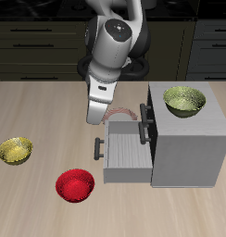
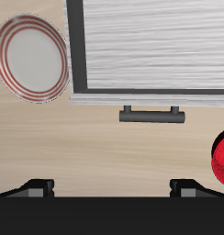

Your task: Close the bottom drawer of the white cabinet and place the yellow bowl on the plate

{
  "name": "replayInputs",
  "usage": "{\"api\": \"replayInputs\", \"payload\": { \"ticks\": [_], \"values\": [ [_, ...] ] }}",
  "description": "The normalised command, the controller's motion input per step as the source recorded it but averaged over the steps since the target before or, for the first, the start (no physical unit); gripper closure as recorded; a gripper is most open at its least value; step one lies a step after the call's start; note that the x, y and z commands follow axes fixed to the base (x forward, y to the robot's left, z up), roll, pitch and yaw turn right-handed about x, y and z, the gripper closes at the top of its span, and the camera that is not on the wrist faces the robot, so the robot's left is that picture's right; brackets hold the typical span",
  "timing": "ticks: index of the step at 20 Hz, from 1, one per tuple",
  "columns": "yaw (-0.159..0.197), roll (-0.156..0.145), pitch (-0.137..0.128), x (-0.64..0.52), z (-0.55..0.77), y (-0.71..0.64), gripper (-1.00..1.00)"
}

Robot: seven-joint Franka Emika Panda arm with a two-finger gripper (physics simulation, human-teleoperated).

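Note:
The white cabinet [image 1: 191, 148] has its bottom drawer [image 1: 126, 155] pulled out, its dark bar handle [image 1: 98, 148] facing away from the cabinet. The wrist view looks down on the drawer's hollow [image 2: 151, 46] and handle [image 2: 152, 113]. My gripper [image 1: 96, 122] hangs open and empty above the table, just beyond the drawer's handle end; its fingertips [image 2: 36, 186] stand wide apart. The yellow bowl [image 1: 15, 150] sits alone, far from the cabinet. The plate [image 1: 126, 114] lies behind the arm beside the cabinet, and its striped rim [image 2: 31, 58] shows whole in the wrist view.
A red bowl [image 1: 75, 185] sits near the table's front edge, close to the drawer's handle end, and shows in the wrist view [image 2: 219, 158]. A wider greenish-yellow bowl [image 1: 184, 100] rests on the cabinet's top.

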Motion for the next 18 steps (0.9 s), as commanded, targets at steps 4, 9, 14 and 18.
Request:
{"api": "replayInputs", "payload": {
  "ticks": [4,9,14,18],
  "values": [
    [-0.044,-0.002,-0.061,0.14,-0.09,-0.09,-1.00],
    [-0.029,0.018,-0.054,0.20,-0.16,0.00,-1.00],
    [0.009,0.029,-0.018,0.16,-0.12,0.03,-1.00],
    [-0.025,0.052,-0.067,0.14,-0.05,0.13,-1.00]
  ]
}}
